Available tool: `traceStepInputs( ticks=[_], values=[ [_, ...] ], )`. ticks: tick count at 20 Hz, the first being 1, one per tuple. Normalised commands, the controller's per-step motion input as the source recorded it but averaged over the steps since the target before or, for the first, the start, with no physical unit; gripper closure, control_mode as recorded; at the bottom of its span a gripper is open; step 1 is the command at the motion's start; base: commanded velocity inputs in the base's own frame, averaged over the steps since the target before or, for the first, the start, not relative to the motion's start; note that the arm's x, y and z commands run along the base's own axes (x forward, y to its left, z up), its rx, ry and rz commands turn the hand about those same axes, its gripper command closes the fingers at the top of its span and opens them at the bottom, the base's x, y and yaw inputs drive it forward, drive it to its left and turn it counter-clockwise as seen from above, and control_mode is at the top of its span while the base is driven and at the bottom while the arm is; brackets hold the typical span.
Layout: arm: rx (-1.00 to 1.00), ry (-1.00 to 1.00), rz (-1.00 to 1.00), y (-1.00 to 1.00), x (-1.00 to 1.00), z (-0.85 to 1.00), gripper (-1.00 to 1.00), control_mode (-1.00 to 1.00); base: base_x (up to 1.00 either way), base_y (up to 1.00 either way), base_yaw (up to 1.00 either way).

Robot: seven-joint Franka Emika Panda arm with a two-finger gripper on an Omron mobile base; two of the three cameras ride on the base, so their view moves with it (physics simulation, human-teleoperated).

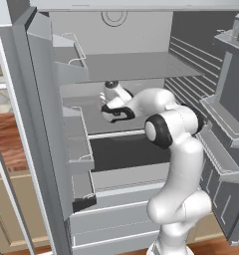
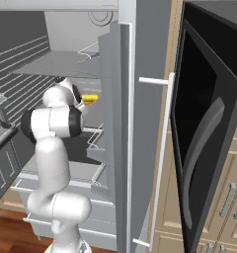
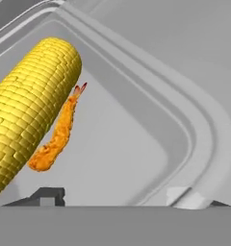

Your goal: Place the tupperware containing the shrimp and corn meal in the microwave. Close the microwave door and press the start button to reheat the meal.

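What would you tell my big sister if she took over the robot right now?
Gripper: jaws apart, one finger inside the tupperware, the other at its rim; grip not certain.
Tupperware: on a fridge shelf, holding the corn and the shrimp.
Microwave door: open, off to the right.
Done: arm reached the tupperware.
Left: lift it out, put it in the microwave, shut the door, press start.

The corn cob (image 3: 28, 110) runs off the hand view's left edge, and the tupperware (image 3: 204, 129) seems cropped too.
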Motion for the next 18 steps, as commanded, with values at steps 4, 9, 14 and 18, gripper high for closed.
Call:
traceStepInputs(
  ticks=[4, 9, 14, 18],
  values=[
    [0.0, -0.03, -0.12, 0.0, 0.0, -0.39, 1.0, -1.0, 0.0, 0.0, 0.0],
    [0.0, -0.09, -0.11, 0.0, -0.41, -0.72, 1.0, -1.0, 0.0, 0.0, 0.0],
    [0.0, -0.09, -0.06, 0.05, -0.94, -0.41, 1.0, -1.0, 0.0, 0.0, 0.0],
    [0.0, 0.0, -0.04, 0.08, -1.0, 0.13, 1.0, -1.0, 0.0, 0.0, 0.0]
  ],
)
